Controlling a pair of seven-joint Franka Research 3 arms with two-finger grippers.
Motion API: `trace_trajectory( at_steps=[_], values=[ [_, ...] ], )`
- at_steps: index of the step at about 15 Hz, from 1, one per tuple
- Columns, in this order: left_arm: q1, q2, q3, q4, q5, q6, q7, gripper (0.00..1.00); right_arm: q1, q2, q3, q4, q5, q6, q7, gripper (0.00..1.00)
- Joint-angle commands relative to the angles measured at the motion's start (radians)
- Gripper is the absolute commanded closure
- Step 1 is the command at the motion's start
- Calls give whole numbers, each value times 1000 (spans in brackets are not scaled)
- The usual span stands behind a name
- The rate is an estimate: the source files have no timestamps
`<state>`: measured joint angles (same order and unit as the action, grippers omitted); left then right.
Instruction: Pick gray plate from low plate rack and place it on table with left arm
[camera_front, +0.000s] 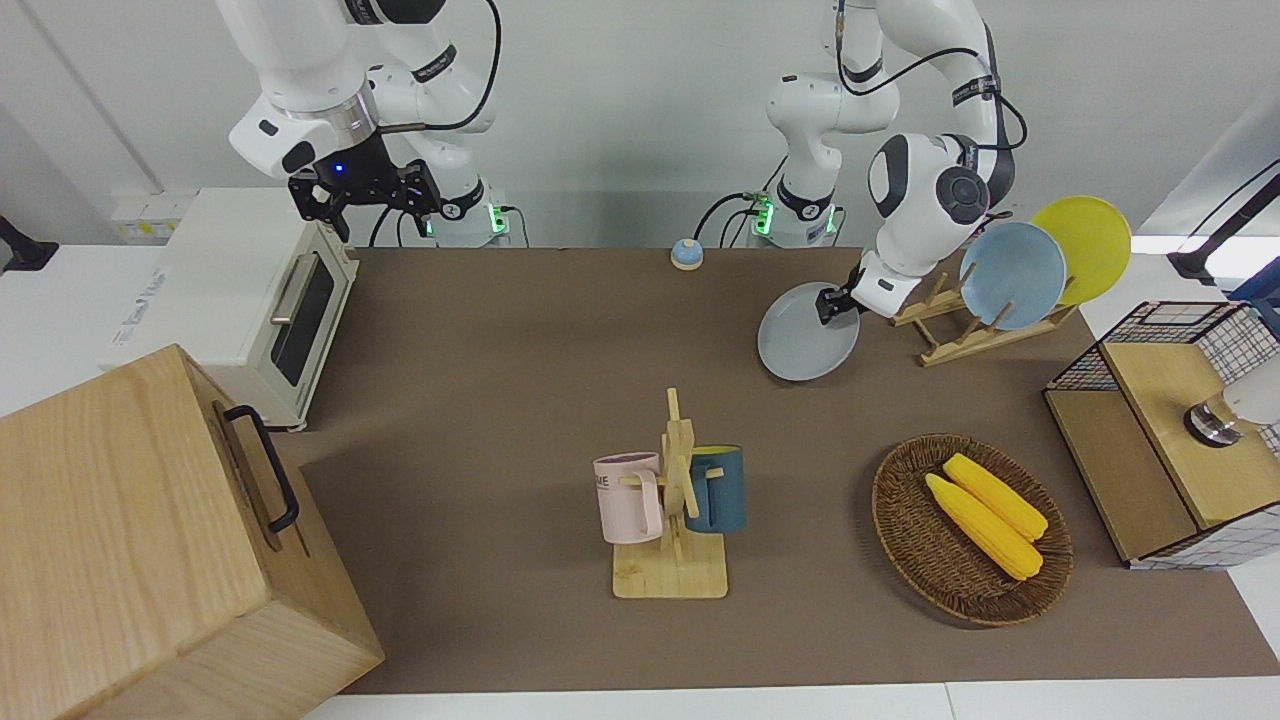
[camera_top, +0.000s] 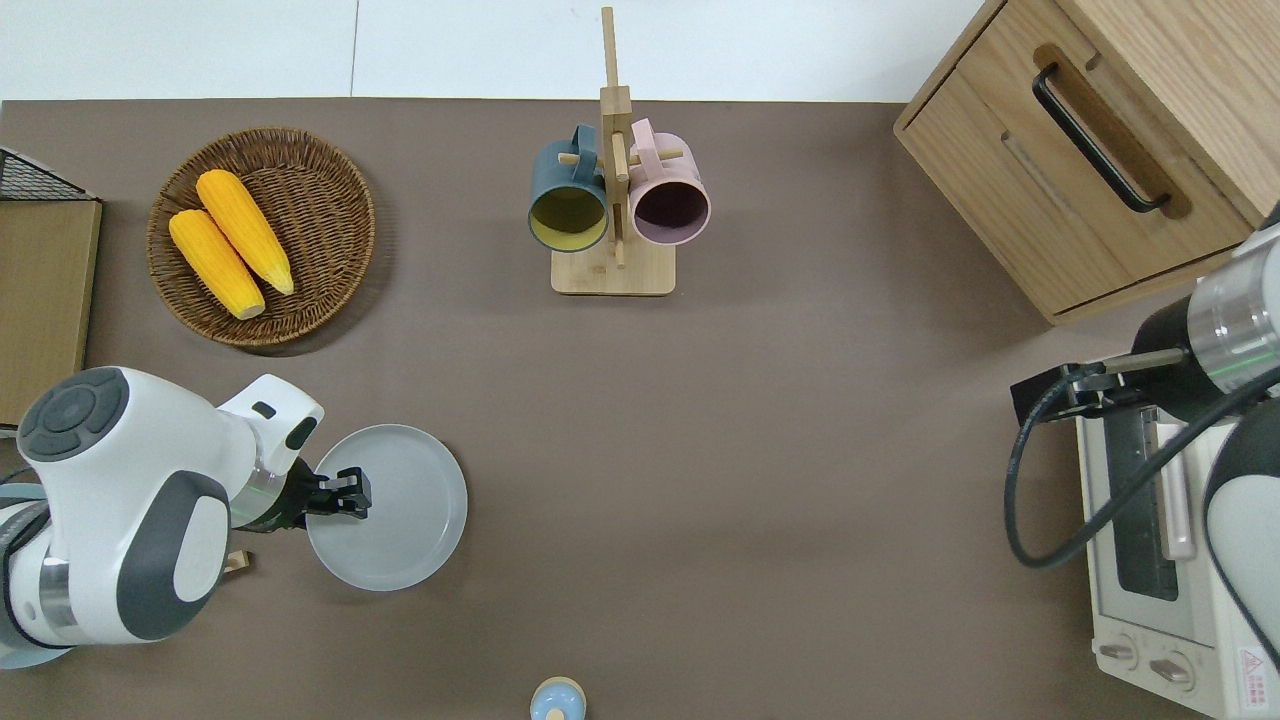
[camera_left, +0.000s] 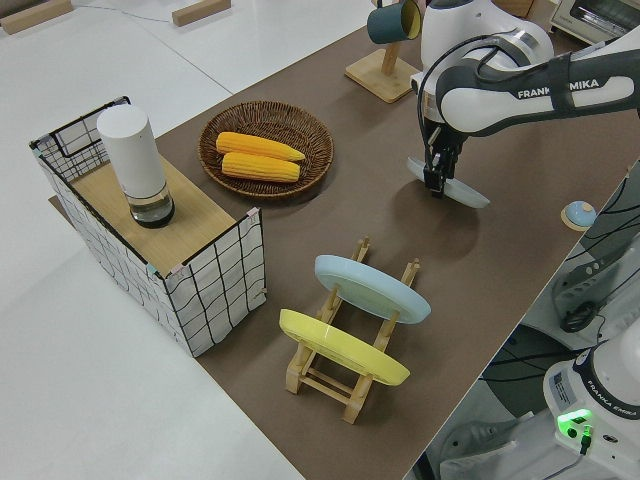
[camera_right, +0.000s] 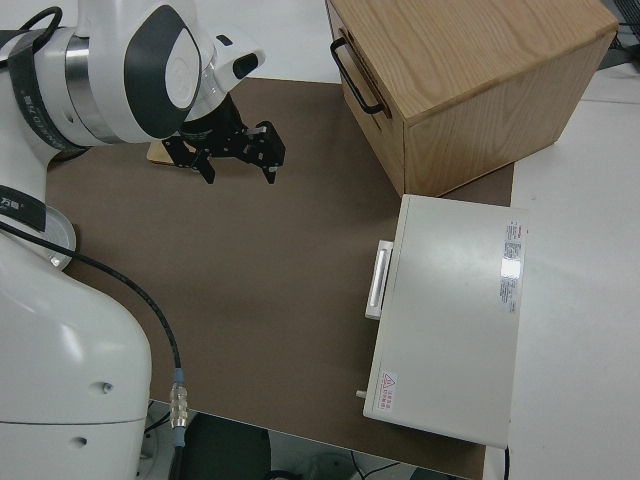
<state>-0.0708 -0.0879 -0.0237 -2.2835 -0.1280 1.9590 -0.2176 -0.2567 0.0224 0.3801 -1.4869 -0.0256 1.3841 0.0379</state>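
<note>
My left gripper (camera_front: 830, 303) is opening at the rim of the gray plate (camera_front: 808, 345). The plate lies nearly flat, very low over the table (camera_front: 520, 350); I cannot tell whether it touches. In the overhead view the gripper (camera_top: 340, 492) is letting go of the plate (camera_top: 390, 510) at its edge toward the left arm's end. The left side view shows the gripper (camera_left: 435, 182) and the slightly tilted plate (camera_left: 465, 192). The low plate rack (camera_front: 960, 335) stands beside it toward the left arm's end, holding a light blue plate (camera_front: 1012, 275) and a yellow plate (camera_front: 1085, 248). My right gripper (camera_front: 365, 195) is parked and open.
A mug stand (camera_front: 672, 500) with two mugs stands mid-table. A wicker basket (camera_front: 905, 540) with corn and a wire crate (camera_front: 1170, 430) are toward the left arm's end. A wooden cabinet (camera_front: 130, 540) and toaster oven (camera_front: 250, 290) are toward the right arm's end. A small bell (camera_front: 686, 254) sits near the robots.
</note>
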Motion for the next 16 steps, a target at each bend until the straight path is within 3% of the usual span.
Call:
trace_trajectory(
  at_steps=[1,5,8,12,16],
  values=[
    [14,-4,2,-14,21,23,-8,120,-26,-2,23,10,-7,-14,13,17],
    [16,-4,4,-13,21,21,0,99,-26,-2,23,10,-7,-14,13,17],
    [16,-7,8,16,65,8,1,11,-26,-2,23,10,-7,-14,13,17],
    [16,-7,11,142,105,-83,0,9,-26,-2,23,10,-7,-14,13,17],
    [16,-10,50,315,106,-178,1,9,-26,-2,23,10,-7,-14,13,17]
  ],
)
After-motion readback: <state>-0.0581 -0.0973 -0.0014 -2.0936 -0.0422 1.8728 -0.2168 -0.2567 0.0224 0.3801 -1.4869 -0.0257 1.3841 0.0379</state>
